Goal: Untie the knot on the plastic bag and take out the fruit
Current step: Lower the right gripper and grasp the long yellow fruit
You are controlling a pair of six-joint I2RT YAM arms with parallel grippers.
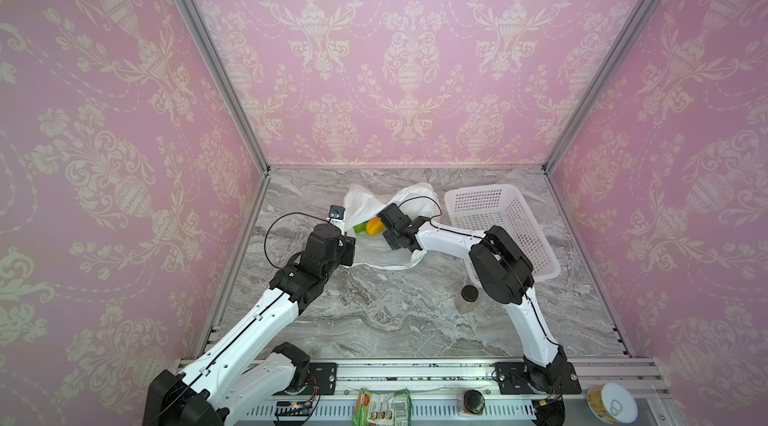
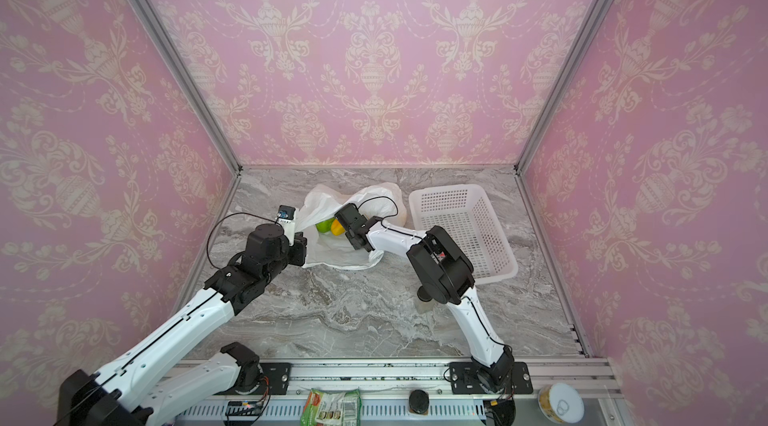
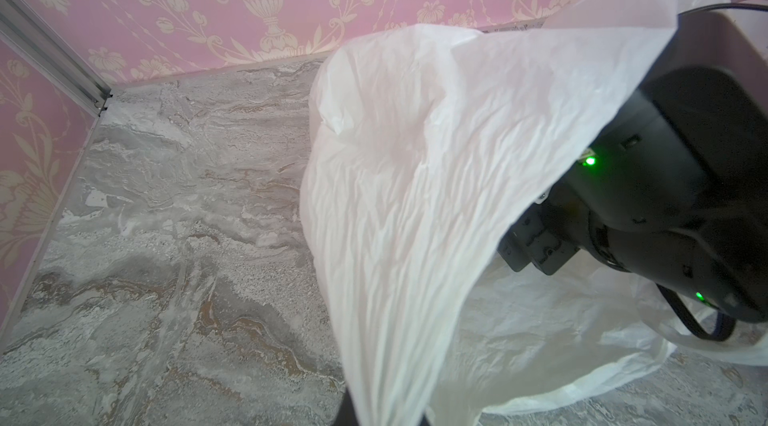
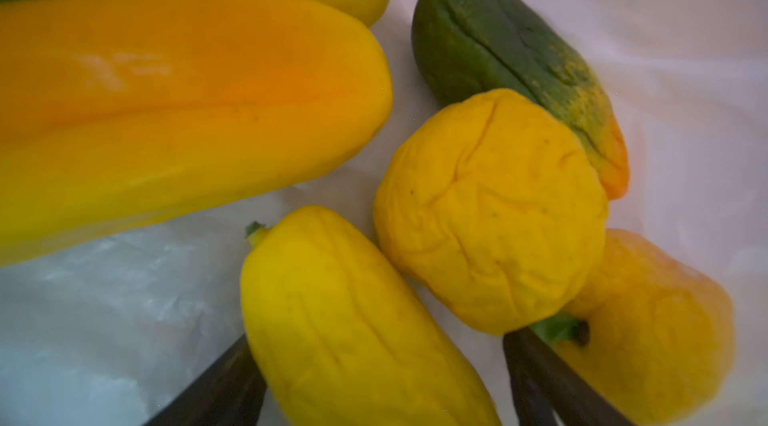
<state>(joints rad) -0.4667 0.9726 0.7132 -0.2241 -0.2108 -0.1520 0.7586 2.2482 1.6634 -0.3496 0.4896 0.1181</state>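
Note:
The plastic bag (image 1: pixel 365 201) lies open at the back middle of the marble table, white and crinkled. My left gripper (image 3: pixel 384 419) is shut on its rim and holds one wall (image 3: pixel 415 154) up. No knot shows in any view. My right gripper (image 4: pixel 378 341) reaches into the bag's mouth and is open, with its dark fingers (image 4: pixel 232 382) on either side of a yellow oblong fruit (image 4: pixel 353 320). Around it lie an orange oblong (image 4: pixel 166 112), a yellow round one (image 4: pixel 490 212) and a green-orange one (image 4: pixel 511 58). In both top views a green fruit (image 1: pixel 359 227) and an orange fruit (image 2: pixel 337 227) show in the opening.
A white perforated basket (image 1: pixel 498 220) stands to the right of the bag, with the right arm's elbow (image 1: pixel 503 266) over its front corner. A small jar with a black lid (image 1: pixel 468 298) stands in front of the basket. A green packet (image 1: pixel 382 407) and a tin (image 1: pixel 611 408) lie on the front rail.

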